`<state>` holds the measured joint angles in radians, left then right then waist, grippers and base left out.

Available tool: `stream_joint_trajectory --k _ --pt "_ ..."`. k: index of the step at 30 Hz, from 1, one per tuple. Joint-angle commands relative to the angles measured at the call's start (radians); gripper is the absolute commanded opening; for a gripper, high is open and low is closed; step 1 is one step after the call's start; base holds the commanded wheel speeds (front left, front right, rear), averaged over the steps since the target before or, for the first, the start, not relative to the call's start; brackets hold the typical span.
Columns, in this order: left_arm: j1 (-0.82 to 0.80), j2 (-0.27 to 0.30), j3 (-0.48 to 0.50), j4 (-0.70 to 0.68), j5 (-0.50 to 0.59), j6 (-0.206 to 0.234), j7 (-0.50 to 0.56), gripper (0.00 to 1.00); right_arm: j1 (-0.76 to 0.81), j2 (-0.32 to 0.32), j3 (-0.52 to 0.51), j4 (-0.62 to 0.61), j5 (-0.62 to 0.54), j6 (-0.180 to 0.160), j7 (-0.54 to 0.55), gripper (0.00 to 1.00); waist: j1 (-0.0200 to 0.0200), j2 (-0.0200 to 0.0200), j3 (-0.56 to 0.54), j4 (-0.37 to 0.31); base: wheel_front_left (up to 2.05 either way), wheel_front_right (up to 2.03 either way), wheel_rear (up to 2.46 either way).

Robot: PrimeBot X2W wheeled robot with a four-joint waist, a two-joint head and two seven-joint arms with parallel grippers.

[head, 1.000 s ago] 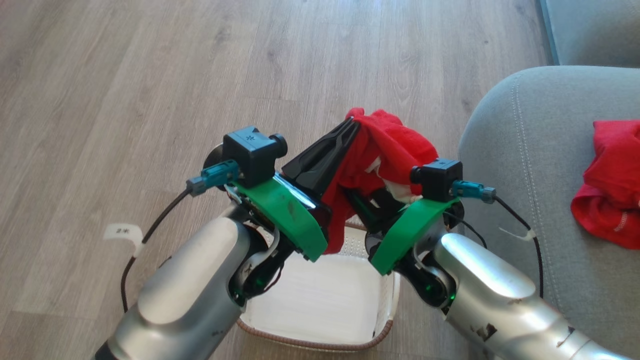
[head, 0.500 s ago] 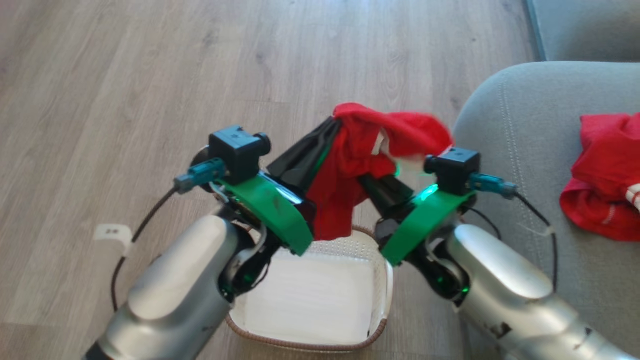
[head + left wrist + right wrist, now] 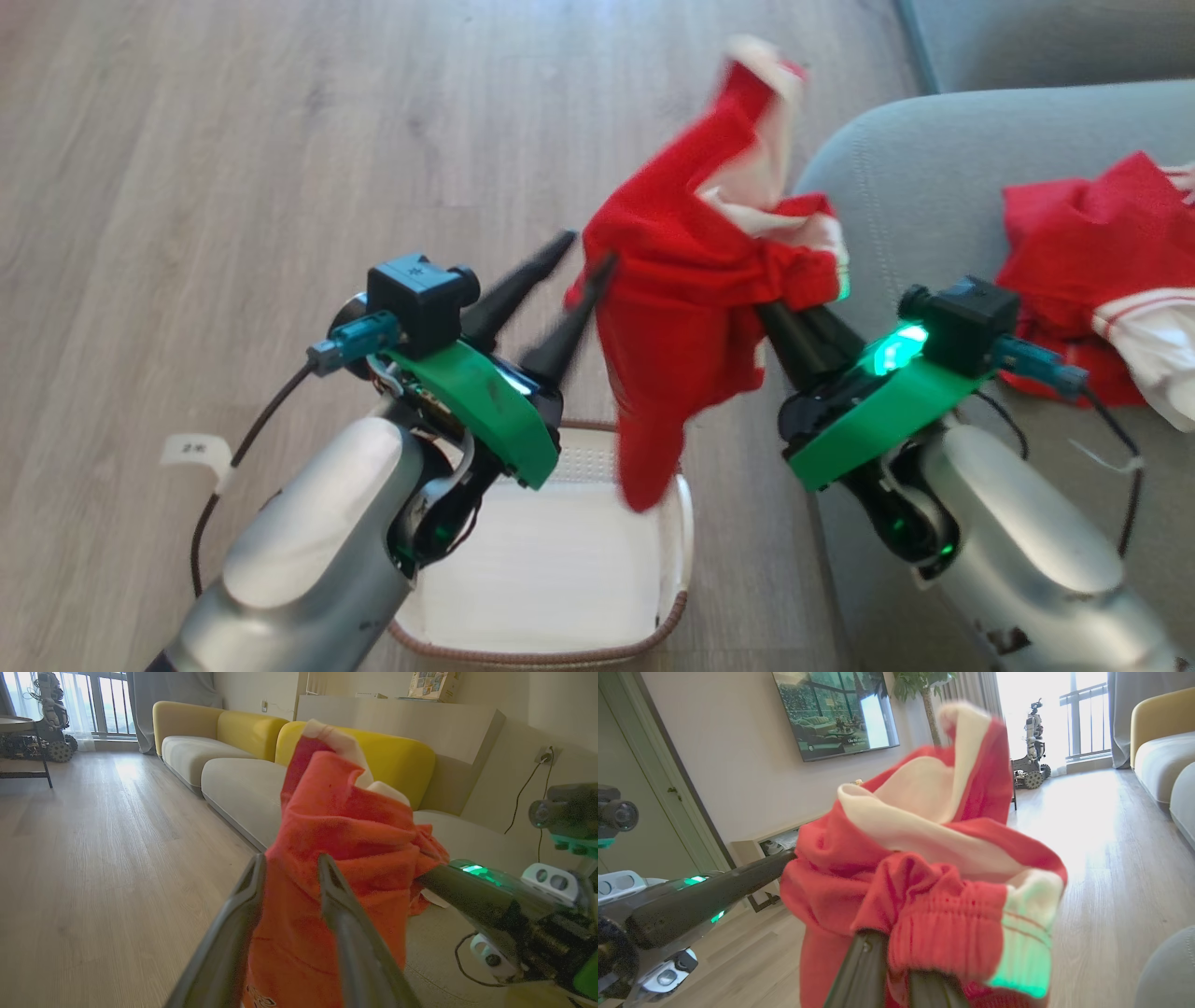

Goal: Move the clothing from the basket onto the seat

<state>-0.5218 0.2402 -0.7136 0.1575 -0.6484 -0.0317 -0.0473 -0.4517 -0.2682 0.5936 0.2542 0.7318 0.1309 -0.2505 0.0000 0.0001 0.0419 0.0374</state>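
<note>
Head view: my right pincer (image 3: pixel 784 322) is clamping the red jersey (image 3: pixel 681 308) over the basket (image 3: pixel 684 551) — my left pincer (image 3: pixel 590 247) is standing apart.

Buried tips, blurred cloth
On the right gripper (image 3: pixel 782 315) the tips are buried in the clothing (image 3: pixel 686 308), whose flap beyond them is blurred; behind the left gripper (image 3: pixel 590 247), its forearm covers part of the basket (image 3: pixel 686 532).

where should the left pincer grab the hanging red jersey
Take the thick bunched fold on the upper left edge of the red jersey, coming from the robot's left, where the open left pincer points. The tail below hangs thin and loose; the right pincer holds the opposite side.
</note>
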Motion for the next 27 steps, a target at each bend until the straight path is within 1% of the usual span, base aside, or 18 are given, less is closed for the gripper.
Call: stream_joint_trajectory --k 1,14,15,27 --pt "-0.035 0.024 0.030 -0.038 -0.005 -0.003 -0.009 1.00 0.000 -0.012 -0.023 -0.059 -0.019 0.000 -0.011 0.00 0.0000 -0.0001 -0.005 -0.029 0.00 0.00 0.00" --pt "-0.014 0.035 -0.003 -0.068 0.011 -0.009 -0.022 1.00 0.053 -0.081 -0.174 -0.192 -0.082 0.000 -0.011 0.00 0.0000 -0.0001 0.010 -0.174 0.00 0.00 0.00" --pt "-0.014 0.035 -0.003 -0.068 0.011 -0.009 -0.022 1.00 0.053 -0.081 -0.174 -0.192 -0.082 0.000 -0.011 0.00 0.0000 -0.0001 0.010 -0.174 0.00 0.00 0.00" --pt "-0.006 0.051 -0.017 -0.070 0.027 -0.007 -0.041 1.00 0.133 -0.137 -0.246 -0.299 -0.125 0.000 -0.011 0.00 0.0000 -0.0001 0.024 -0.331 0.00 0.00 0.00"
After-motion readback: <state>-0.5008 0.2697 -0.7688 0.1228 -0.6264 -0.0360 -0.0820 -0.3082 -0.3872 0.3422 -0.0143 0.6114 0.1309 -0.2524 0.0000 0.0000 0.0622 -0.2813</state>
